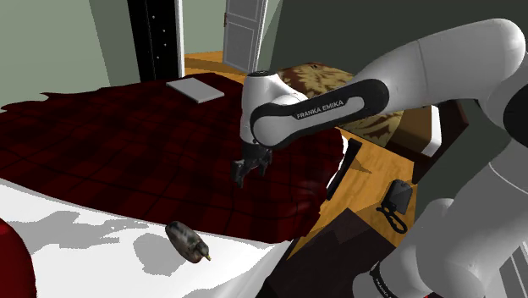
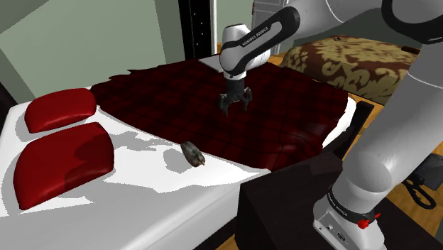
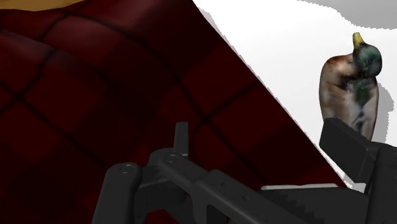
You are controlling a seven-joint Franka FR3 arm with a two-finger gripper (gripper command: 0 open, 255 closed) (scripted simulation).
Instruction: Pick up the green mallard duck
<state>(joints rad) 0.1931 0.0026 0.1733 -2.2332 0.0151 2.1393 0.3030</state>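
I'm on the approach. My black two-finger gripper point(image 1: 251, 169) hangs open and empty mid-frame over the dark-red checked blanket point(image 1: 127, 144). The brown, green-headed duck figure point(image 1: 188, 241) lies lower left on the white sheet point(image 1: 51, 212), so next I need to shift there and descend.

blanket point(image 1: 127, 144): dark red checked cloth, quilted, matt | sheet point(image 2: 142, 213): plain white, smooth, matt | pillows point(image 2: 64, 160): red, smooth, faint sheen | duck point(image 3: 350, 89): mottled brown body, dark green head, slight gloss | arm point(image 1: 457, 59): white glossy shell | gripper point(image 2: 235, 108): matt black | floor point(image 1: 372, 182), 3 o'clock of blanket in shoulder view: polished wood
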